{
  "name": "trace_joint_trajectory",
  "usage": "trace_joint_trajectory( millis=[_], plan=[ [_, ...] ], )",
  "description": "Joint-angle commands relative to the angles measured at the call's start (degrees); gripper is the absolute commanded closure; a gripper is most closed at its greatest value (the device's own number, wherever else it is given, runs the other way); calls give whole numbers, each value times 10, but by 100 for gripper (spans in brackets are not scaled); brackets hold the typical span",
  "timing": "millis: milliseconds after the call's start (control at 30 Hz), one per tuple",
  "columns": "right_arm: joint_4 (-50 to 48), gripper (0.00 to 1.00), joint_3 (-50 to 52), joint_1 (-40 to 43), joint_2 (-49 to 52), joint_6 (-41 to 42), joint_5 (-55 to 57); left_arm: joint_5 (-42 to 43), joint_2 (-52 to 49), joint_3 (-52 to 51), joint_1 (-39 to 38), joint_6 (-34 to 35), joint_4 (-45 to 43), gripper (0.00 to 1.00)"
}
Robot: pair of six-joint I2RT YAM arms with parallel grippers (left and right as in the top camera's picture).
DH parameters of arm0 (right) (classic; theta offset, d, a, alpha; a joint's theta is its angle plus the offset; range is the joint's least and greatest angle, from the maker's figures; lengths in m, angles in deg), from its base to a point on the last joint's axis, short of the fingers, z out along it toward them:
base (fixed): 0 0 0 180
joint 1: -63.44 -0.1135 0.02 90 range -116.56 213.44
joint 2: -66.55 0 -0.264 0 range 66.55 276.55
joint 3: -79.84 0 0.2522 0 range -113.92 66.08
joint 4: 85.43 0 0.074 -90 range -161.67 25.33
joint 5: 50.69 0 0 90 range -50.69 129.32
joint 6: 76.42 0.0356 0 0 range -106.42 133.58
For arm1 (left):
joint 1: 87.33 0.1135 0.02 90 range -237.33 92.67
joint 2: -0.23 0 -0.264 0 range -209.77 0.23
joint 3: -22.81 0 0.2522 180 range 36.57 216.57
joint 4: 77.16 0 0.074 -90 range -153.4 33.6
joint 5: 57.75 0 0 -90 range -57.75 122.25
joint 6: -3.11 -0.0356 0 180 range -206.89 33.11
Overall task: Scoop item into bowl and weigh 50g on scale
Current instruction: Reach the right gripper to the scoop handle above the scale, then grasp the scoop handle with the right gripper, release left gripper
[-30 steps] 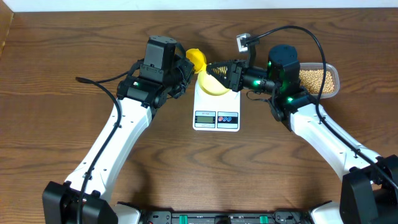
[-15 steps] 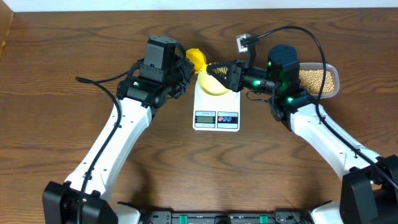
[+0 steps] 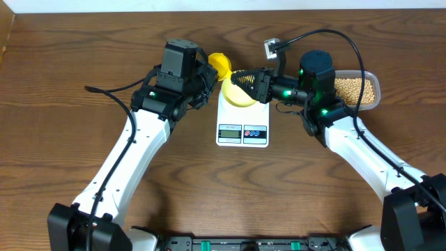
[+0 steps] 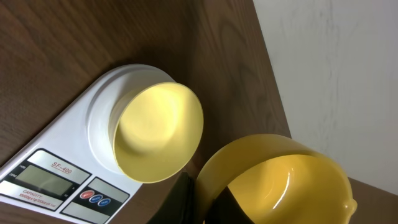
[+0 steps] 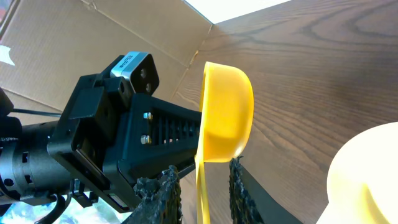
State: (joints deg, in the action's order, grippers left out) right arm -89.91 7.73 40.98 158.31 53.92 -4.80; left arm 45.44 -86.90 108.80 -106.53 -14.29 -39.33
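Your beans (image 3: 350, 87) lie in the clear tub (image 3: 375, 92) at the table's (image 3: 70, 84) far right, apart from the pale yellow-green bowl (image 4: 158, 130), which sits on the white scale's (image 3: 242, 132) platform. Just beside the bowl, your left gripper (image 3: 207, 80) is clamped on the yellow scoop (image 5: 227, 112), holding it on edge. Your right gripper (image 5: 205, 180) stands narrowly parted around the scoop's handle, with a gap at each finger.
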Motion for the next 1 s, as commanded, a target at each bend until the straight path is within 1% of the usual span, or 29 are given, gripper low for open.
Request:
trace_joint_trajectory(
  millis=[0,67,167,233,367,400,467,500,533,600,667,700,800,967],
  plan=[
    [0,76,-11,-6,0,-1,-6,3,2,2,-3,-5,-1,92],
    [0,78,-11,-6,0,-1,-6,3,2,2,-3,-5,-1,92],
    [-2,85,-11,-6,0,-1,-6,5,2,2,-3,-5,-1,92],
    [-3,99,-11,-6,0,-1,-6,5,2,2,-3,-5,-1,92],
    [-7,99,-11,-6,0,-1,-6,5,2,2,-3,-5,-1,91],
    [-9,99,-11,-5,0,-1,-6,5,2,2,-3,-5,-1,85],
    [-9,99,-11,-5,0,-1,-6,5,2,2,-3,-5,-2,70],
    [-9,99,-11,-4,0,-1,-6,5,2,2,-3,-5,-2,54],
    [-8,99,-11,-3,0,-1,-6,5,2,2,-3,-5,-2,45],
    [-5,99,-11,-3,0,-1,-5,5,2,2,-2,-5,-2,34],
    [-1,99,-11,-3,0,-2,-3,5,2,2,-1,-6,-2,28],
    [1,99,-11,-3,0,-2,-1,5,2,2,-1,-8,-2,26],
    [15,99,-11,2,0,-3,7,5,3,2,-1,-16,-4,26],
    [46,99,-11,20,0,-43,22,21,8,2,-1,-151,-49,26]
  ],
)
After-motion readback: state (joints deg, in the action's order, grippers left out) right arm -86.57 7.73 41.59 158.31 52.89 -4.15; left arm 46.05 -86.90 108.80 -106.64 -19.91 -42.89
